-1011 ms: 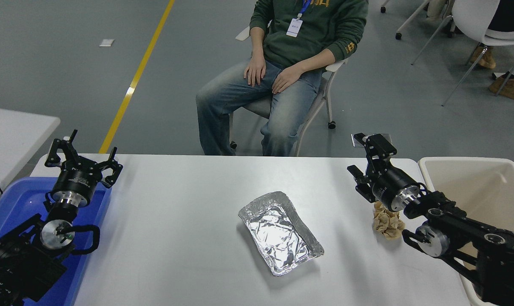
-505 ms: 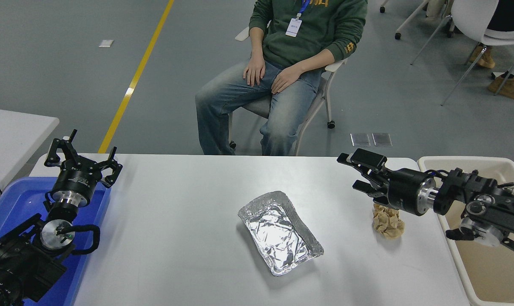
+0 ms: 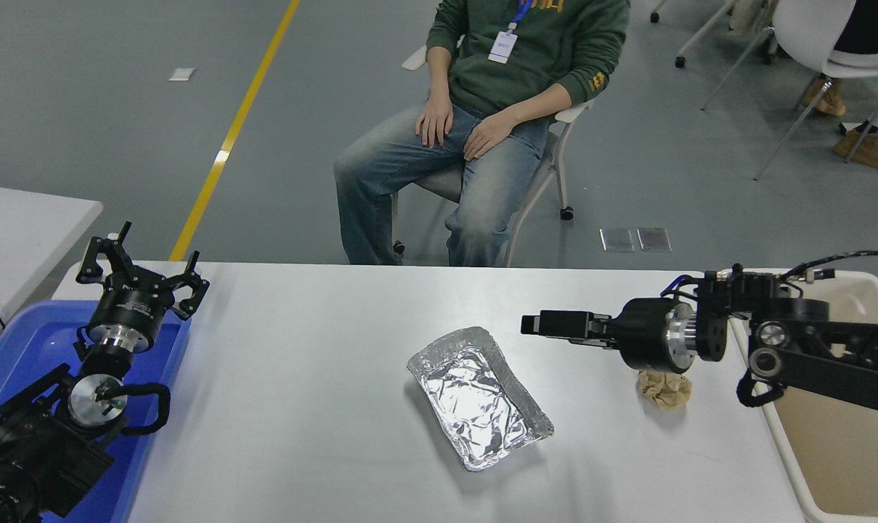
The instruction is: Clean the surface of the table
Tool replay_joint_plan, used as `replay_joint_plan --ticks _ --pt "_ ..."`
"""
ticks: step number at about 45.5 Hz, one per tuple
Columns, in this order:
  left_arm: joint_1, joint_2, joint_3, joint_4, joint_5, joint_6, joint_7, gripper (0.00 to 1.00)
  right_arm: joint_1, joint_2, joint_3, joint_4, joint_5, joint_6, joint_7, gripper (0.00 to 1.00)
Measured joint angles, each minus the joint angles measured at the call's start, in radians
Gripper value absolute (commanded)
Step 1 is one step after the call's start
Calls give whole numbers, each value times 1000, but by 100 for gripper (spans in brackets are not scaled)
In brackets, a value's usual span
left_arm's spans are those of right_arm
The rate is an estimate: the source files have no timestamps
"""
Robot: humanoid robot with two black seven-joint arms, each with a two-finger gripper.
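Overhead, the white table (image 3: 301,407) on grey floor (image 3: 119,145) holds a foil tray (image 3: 480,396) and crumpled paper (image 3: 664,389); left gripper (image 3: 141,270) spread, right gripper (image 3: 547,322) unclear

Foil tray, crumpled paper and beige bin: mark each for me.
foil tray (image 3: 478,398), head view, middle of its crinkled floor.
crumpled paper (image 3: 665,390), head view, its visible front part.
beige bin (image 3: 791,456), head view, its left rim.

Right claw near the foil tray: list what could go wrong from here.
1. The right claw points sideways toward the foil tray; a low sweep might shove it across the table surface.
2. The crumpled paper lies partly hidden under the arm, so it may be knocked or missed.
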Motion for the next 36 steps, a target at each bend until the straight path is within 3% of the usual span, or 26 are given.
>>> replay_joint_plan --ticks 17,36 --pt "0 0 0 0 0 0 0 100 17 188 -156 -176 -210 -79 0 100" --pt "0 0 0 0 0 0 0 100 -76 364 -204 -405 -262 -158 2 95"
